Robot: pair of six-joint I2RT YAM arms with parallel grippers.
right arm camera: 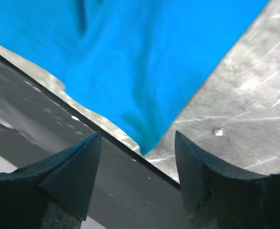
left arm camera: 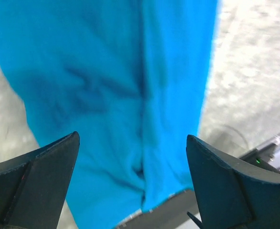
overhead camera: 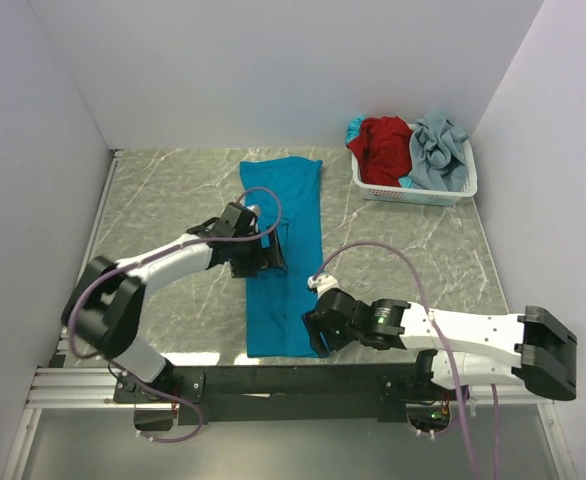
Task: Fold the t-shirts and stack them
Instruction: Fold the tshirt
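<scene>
The teal-blue t-shirt (overhead camera: 298, 205) is lying in a long strip on the grey marbled table (overhead camera: 173, 190) between white walls (overhead camera: 273, 70), the left gripper (overhead camera: 270, 256) hovering wide open and empty over its middle, the right gripper (overhead camera: 314, 331) gaping, empty, by its near corner.

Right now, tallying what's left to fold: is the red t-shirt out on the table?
No, the red t-shirt lies in the white basket, beside the grey-blue t-shirt.

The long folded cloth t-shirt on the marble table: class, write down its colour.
That cloth t-shirt is plain teal-blue, seen best in the top external view.
</scene>
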